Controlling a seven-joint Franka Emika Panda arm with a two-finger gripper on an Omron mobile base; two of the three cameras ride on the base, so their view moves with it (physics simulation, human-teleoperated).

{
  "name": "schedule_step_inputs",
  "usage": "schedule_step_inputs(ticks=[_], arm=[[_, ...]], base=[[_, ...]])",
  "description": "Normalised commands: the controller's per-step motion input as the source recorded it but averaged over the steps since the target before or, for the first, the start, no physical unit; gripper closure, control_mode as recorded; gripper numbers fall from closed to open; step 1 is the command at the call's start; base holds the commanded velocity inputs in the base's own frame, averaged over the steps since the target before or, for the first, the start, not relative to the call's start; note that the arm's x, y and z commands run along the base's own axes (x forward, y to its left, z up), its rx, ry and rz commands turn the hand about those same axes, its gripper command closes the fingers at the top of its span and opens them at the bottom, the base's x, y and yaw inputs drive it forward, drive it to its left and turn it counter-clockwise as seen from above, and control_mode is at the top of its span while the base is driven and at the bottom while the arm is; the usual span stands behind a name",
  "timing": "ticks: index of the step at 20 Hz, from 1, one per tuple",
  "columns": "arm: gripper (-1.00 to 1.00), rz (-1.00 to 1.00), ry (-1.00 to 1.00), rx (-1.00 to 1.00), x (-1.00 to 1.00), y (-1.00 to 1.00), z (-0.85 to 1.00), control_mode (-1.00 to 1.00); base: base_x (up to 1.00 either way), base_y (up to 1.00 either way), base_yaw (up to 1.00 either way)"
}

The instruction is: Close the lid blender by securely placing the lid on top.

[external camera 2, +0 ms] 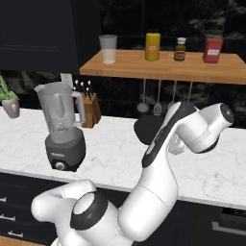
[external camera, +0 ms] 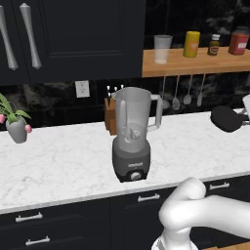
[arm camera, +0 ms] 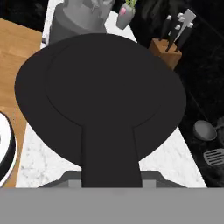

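The blender [external camera: 132,141] stands open-topped on the white marble counter [external camera: 58,161], a clear grey jar with a side handle on a dark base with a knob. It also appears at the left in the right base view [external camera 2: 62,127] and at the top of the hand view [arm camera: 76,17]. The lid [arm camera: 105,96], a flat black disc, is held up off the counter far right of the blender, its tab running down into my gripper [external camera: 242,113], which is shut on it. The lid shows tilted at the right edge [external camera: 226,118] and partly behind my forearm [external camera 2: 145,129]. My fingertips show on either side of the tab.
A wooden knife block [external camera: 111,116] stands just behind the blender. A potted plant [external camera: 17,128] sits at the counter's left. The wooden shelf [external camera: 195,62] above carries a clear glass cup [external camera: 162,49] and several jars; utensils [external camera: 188,95] hang under it.
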Motion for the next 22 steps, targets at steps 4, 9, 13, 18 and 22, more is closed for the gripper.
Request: schedule_step_inputs(ticks=[4,9,13,18,22], arm=[[1.00,-0.06,0.00,0.19,0.02,0.89,1.00,-1.00],[1.00,-0.05,0.03,0.12,0.09,0.97,1.00,-1.00],[1.00,-0.01,0.17,0.04,0.08,0.99,1.00,-1.00],[1.00,0.00,0.24,0.00,0.01,1.00,0.88,-1.00],[1.00,0.01,0.21,-0.01,0.00,1.00,0.37,-1.00]], base=[[0.00,0.00,0.00],[0.00,0.00,0.00],[0.00,0.00,0.00],[0.00,0.00,0.00],[0.00,0.00,0.00]])
